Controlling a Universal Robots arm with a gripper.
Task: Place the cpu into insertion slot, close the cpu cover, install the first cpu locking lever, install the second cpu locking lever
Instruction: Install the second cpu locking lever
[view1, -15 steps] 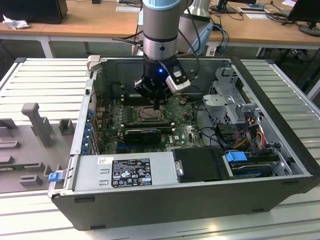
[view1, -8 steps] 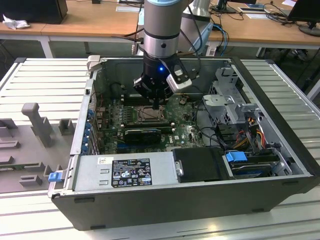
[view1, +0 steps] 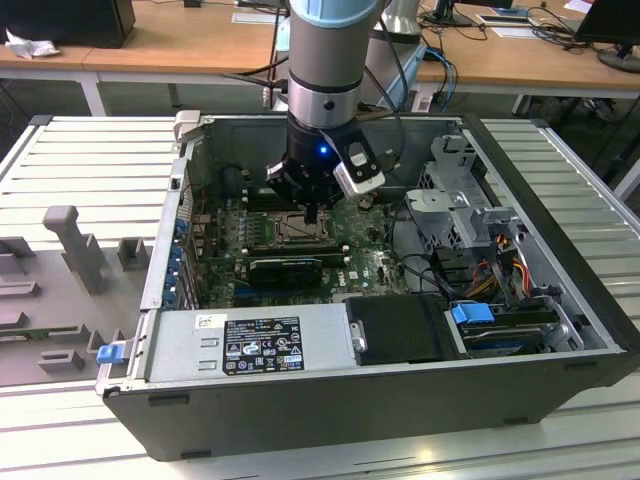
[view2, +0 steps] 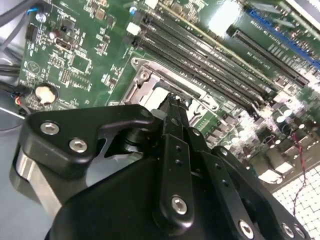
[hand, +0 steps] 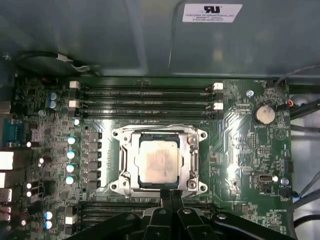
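Cpu (hand: 158, 161) lies seated in the insertion slot (hand: 121, 172), with the cpu cover (hand: 192, 159) framing it. Gripper (hand: 170, 192) hangs at the socket's edge, jaws pressed together, memory slots (hand: 145, 96) flanking the socket.

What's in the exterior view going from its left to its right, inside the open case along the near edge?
Blue latch tab → grey power supply box with labels → black block → blue drive clip → drive bay with orange and yellow wires.
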